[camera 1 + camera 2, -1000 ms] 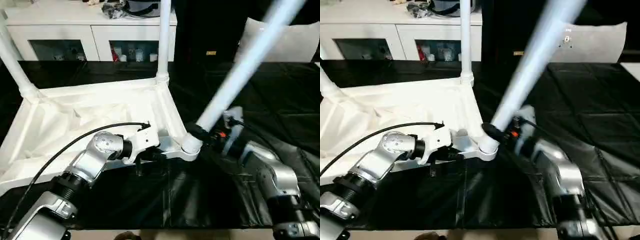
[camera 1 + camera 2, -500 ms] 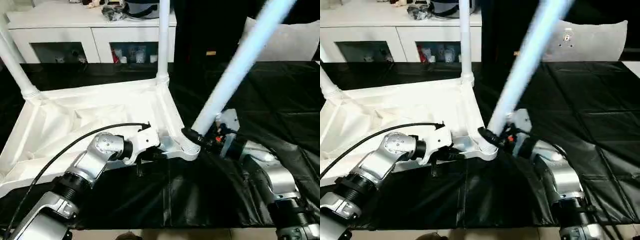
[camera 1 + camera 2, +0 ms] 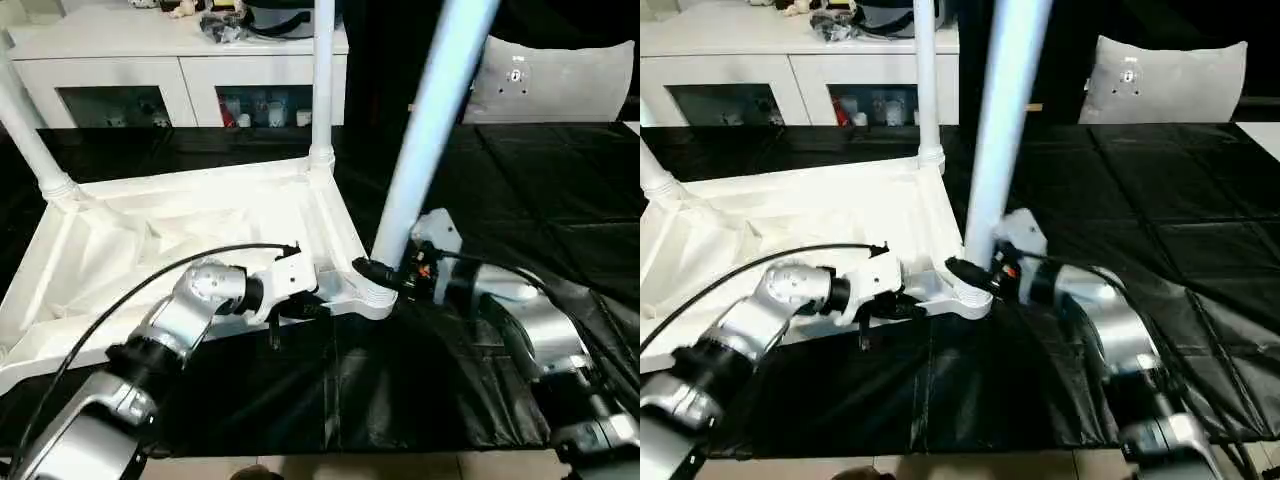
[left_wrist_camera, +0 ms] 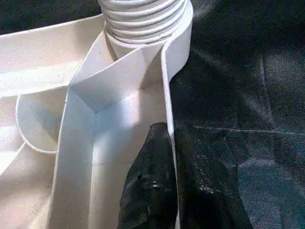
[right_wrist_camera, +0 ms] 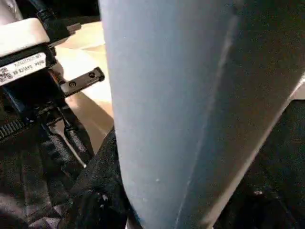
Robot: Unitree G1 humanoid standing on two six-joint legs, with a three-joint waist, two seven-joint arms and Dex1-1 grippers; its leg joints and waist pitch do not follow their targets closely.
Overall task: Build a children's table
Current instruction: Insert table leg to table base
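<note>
Black matting carries the upturned table top (image 3: 150, 235); my left gripper (image 3: 300, 305) pinches its rim, my right gripper (image 3: 385, 275) clamps the leg (image 3: 425, 120), now swung nearly upright in its corner socket (image 3: 372, 295).

Home-like room: white cabinet (image 3: 180, 75) with glass doors, clutter on top, cushion (image 3: 555, 85).

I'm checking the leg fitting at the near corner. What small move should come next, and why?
Probably twist the leg further into the corner socket: the right gripper grips its base, it stands nearly upright there, and the left gripper pinches the tabletop rim to brace it.
</note>
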